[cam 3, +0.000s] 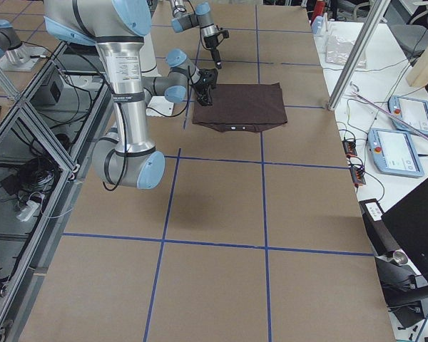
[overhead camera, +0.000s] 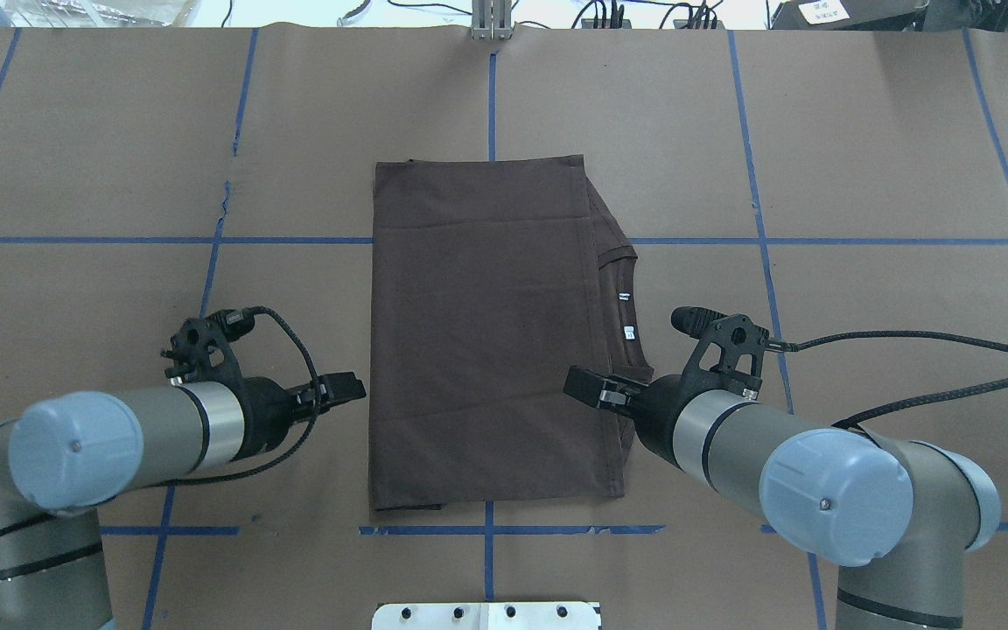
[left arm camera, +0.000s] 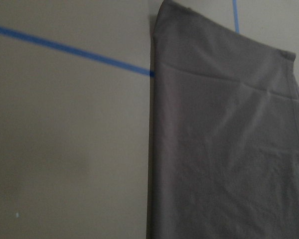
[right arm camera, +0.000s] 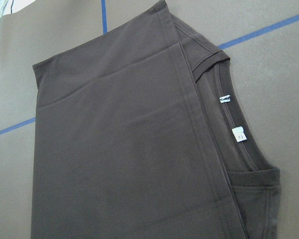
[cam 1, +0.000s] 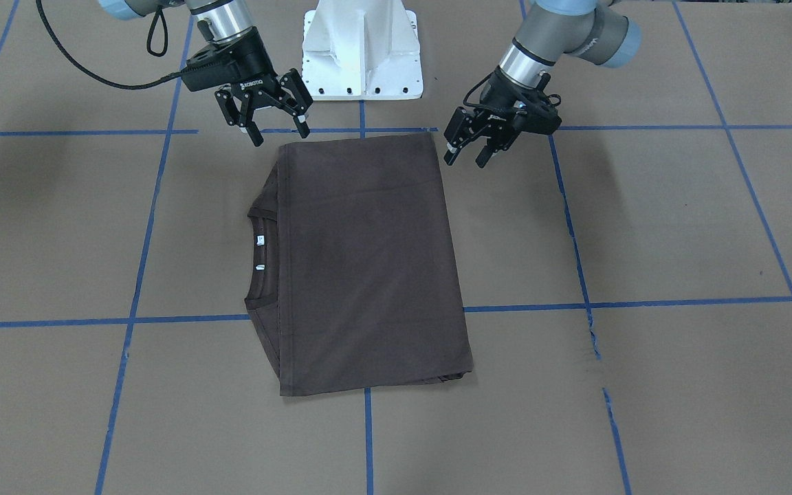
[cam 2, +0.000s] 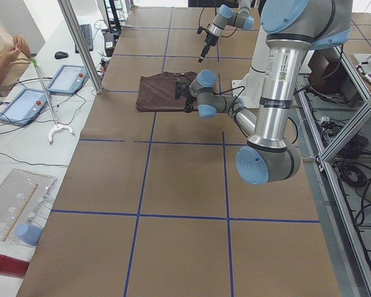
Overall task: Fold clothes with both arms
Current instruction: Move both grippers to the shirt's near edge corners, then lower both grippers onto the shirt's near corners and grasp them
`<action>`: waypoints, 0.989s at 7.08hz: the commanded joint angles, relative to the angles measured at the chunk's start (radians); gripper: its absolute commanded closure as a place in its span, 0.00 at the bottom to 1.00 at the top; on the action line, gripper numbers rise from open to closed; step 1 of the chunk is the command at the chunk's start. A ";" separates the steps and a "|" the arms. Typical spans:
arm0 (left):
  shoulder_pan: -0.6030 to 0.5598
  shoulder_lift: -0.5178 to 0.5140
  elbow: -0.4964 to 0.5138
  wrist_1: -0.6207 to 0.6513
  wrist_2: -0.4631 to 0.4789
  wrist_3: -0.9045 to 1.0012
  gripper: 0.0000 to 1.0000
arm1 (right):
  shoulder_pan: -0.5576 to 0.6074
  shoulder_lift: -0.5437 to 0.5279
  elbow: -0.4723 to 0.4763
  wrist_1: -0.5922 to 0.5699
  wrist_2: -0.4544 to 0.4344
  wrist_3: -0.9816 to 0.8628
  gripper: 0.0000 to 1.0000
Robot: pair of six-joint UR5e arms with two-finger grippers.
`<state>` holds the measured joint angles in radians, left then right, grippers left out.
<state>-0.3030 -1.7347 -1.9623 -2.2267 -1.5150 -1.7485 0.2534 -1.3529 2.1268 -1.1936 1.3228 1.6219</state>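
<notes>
— Nearest the base (overhead camera: 486, 615)?
— Left arm (overhead camera: 163, 429) and right arm (overhead camera: 784, 455), angled in from either side toward the middle of the table (overhead camera: 863, 131).

— Jaws?
— Left gripper (cam 1: 466, 158): parted, nothing between them. Poised over bare paper beside the left edge of the shirt (overhead camera: 478, 332), toward its near end. Right gripper (cam 1: 278, 130): spread wider, likewise empty, at the near right corner. From overhead, overlaps the cloth's right edge; from across the table, looks clear of it. Held well above the height of the fabric.

— Past the grippers?
— Shirt: dark brown, folded to a neat rectangle. Flat on the table's middle, covering a crossing of blue tape (overhead camera: 119, 239). One smooth panel on top, with a stitched hem along its right edge.

— Neck end?
— Collar (right arm camera: 249, 160) showing on the robot's right side, partly tucked under the top panel. Two small white labels (right arm camera: 239, 134) inside it.

— Farther out?
— Brown paper and tape lines up to the far edge. Beyond, in the left side view, a person (cam 2: 3, 55) by two tablets (cam 2: 67, 78).
</notes>
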 commanded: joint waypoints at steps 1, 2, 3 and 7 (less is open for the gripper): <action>0.131 -0.023 0.008 0.044 0.107 -0.194 0.46 | 0.004 0.000 -0.001 0.000 0.000 0.004 0.00; 0.162 -0.035 0.011 0.061 0.130 -0.204 0.47 | 0.006 0.000 -0.001 0.000 0.000 0.006 0.00; 0.176 -0.055 0.026 0.062 0.140 -0.206 0.46 | 0.010 0.000 -0.002 -0.001 0.000 0.007 0.00; 0.202 -0.068 0.054 0.062 0.141 -0.217 0.46 | 0.015 0.000 -0.004 -0.001 -0.002 0.012 0.00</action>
<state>-0.1034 -1.8053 -1.9066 -2.1646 -1.3734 -1.9672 0.2669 -1.3530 2.1235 -1.1949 1.3213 1.6333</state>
